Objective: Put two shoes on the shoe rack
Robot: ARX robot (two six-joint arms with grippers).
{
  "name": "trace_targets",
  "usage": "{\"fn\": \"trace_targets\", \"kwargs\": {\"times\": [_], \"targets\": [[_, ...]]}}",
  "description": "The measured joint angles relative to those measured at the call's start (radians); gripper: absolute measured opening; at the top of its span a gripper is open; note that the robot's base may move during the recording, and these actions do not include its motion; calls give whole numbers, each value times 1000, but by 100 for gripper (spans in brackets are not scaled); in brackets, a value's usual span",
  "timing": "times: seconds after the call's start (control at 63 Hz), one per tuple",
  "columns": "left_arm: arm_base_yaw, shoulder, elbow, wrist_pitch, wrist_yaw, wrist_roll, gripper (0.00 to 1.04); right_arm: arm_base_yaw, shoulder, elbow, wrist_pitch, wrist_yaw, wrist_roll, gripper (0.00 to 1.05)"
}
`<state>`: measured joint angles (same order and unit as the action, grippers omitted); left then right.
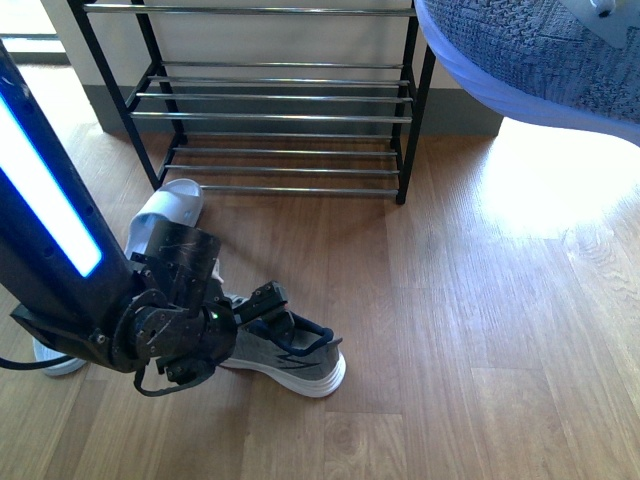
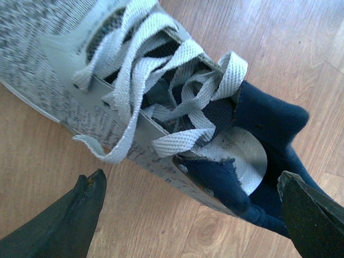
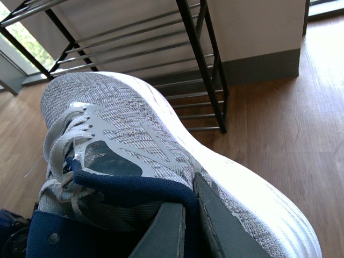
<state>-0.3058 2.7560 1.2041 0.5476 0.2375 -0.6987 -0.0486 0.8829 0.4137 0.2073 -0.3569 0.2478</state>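
Left fingers (image 1: pixel 268 298) are down low over the floor (image 1: pixel 480 330), spread wide. In the left wrist view the left fingers (image 2: pixel 80 215) show as 2 dark tips with a sneaker (image 2: pixel 107 80) lying between them: one tip hangs over bare wood just beside the shoe's side, the other sits at the navy heel collar. Whether that second tip touches the collar, I cannot tell. The grey laces (image 2: pixel 161 91) are loose and tangled just ahead of the tips, and the shoe's opening gapes right between them.

From the front, that sneaker (image 1: pixel 290 360) rests on its white sole on the floor, heel end under the left fingers. Behind those fingers, towards the rack (image 1: pixel 270 115), a pale slide (image 1: pixel 170 210) lies on the wood, partly hidden by the arm.

Over on the other side, the right fingers (image 3: pixel 172 231) are pressed together, pinching the navy collar of a second sneaker (image 3: pixel 134 123). It is held in the air, toe pointing away from the fingers towards the rack (image 3: pixel 204 54), which stands beyond it against the wall.

In the front view the second sneaker (image 1: pixel 540 50) fills the top corner, grey knit over a pale sole edge, hanging above the floor beside the rack's end, clear of its chrome bars.
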Motion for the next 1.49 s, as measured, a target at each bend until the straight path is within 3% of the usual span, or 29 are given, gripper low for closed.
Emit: {"fn": "trace_targets", "kwargs": {"times": [0.349,0.714,0.921,1.064,1.302,1.381,1.492], "targets": [[-29,120,157,-92,-3,-6,95,0,0,0,0,0,0,1],[-32,146,211,-159,-59,-40,43,0,0,0,0,0,0,1],[-29,147,232,-158,-76,-18,2,0,0,0,0,0,0,1],[-21,119,182,-144,-130,33,2,0,0,0,0,0,0,1],[49,-105,-108,29,-214,138,2,0,0,0,0,-1,0,1],[71,-243,-241,124,-216,139,2,0,0,0,0,-1,0,1],[97,-599,-509,163,-315,185,2,0,0,0,0,-1,0,1]]}}
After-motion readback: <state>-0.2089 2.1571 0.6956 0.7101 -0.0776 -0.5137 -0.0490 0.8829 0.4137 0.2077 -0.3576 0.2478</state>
